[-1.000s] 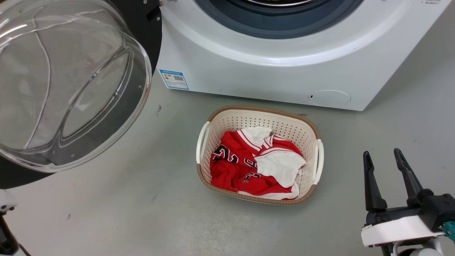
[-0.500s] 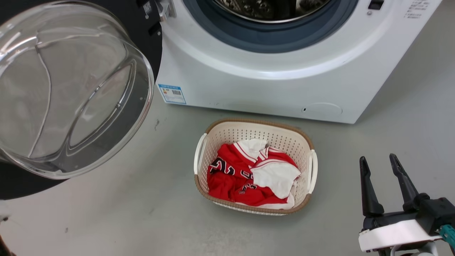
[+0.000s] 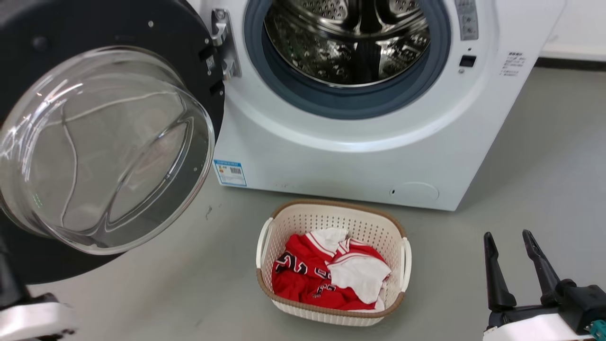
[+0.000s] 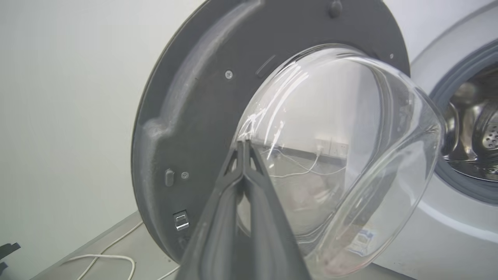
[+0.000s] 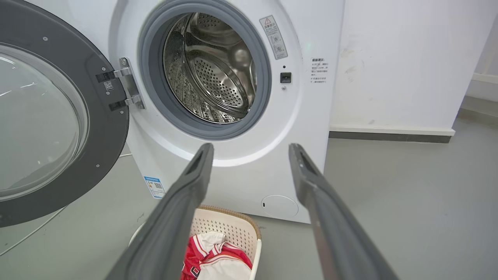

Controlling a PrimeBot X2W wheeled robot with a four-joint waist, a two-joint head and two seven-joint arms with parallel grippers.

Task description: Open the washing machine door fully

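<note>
Bright, even light fills every view, leaving only soft shadows on the floor (image 3: 535,161) beside the washing machine (image 3: 355,163). White streaks of glare cross the glass of the washing machine door (image 4: 342,155) — the steel drum (image 5: 218,77) glints too. Wrist views bow at their edges, and the near fingers (image 5: 171,225) look soft.

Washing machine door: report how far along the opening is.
Done: the washing machine door stands swung wide on its hinge, well off the washing machine, with the drum mouth fully exposed. In hand: the left pincer, shut, points at the door's inner face beside the glass bowl; contact cannot be told. Left: at most a final push, if the hinge allows more. The right pincer is open and holds nothing.
</note>
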